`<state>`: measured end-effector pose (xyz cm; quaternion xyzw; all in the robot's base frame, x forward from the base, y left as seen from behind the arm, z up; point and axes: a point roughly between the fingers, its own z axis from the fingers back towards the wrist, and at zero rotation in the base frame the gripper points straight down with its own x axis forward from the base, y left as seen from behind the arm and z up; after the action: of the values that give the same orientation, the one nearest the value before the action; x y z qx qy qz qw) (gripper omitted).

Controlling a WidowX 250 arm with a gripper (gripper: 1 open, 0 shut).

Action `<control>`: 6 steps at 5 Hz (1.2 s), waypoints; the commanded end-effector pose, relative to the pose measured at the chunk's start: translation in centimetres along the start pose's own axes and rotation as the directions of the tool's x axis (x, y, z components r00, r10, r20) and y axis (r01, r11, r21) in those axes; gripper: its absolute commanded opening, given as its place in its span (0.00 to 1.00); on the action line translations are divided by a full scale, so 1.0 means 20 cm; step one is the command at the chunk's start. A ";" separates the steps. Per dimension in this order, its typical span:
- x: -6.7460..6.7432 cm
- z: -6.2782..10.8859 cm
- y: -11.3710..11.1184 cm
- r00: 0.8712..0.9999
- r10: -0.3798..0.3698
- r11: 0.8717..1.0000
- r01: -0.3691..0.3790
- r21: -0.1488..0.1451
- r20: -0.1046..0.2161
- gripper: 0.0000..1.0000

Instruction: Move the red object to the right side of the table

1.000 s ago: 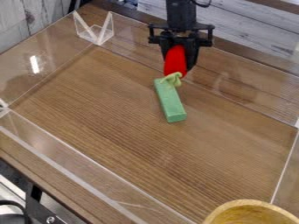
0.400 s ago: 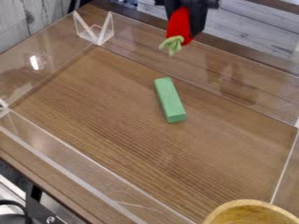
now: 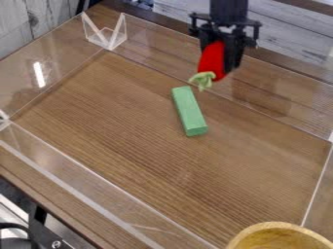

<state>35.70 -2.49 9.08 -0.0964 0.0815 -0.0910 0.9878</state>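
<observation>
The red object, a small bright-red toy fruit with a pale green leafy end pointing down, hangs just above the table at the back centre-right. My gripper comes down from the top edge and is shut on the red object, its black fingers on either side of it. The fruit's leafy tip is close above the upper end of the long green block.
Low clear acrylic walls border the wood-grain top. A clear triangular stand sits at the back left. A round yellow-tan rim shows at the bottom right corner. Open tabletop lies right of the green block.
The gripper lifted the red object off the table beside the green block, rose toward the top edge, then came back down slightly farther right, still holding it.
</observation>
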 end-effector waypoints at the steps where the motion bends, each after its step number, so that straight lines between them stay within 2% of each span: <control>1: 0.00 0.12 -0.01 0.997 -0.054 0.998 0.053 0.022 0.056 0.00; 3: -0.11 0.16 0.12 0.997 -0.054 0.998 0.053 0.021 0.060 0.00; 4: -0.12 0.20 0.11 0.989 -0.137 0.990 0.136 0.029 0.053 0.00; 5: -0.12 0.22 0.10 0.977 -0.211 0.977 0.210 0.038 0.039 0.00; 6: -0.11 0.23 0.06 0.976 -0.213 0.977 0.212 0.034 0.036 0.00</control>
<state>34.28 0.04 10.37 -0.1047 0.0982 -0.1886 0.9715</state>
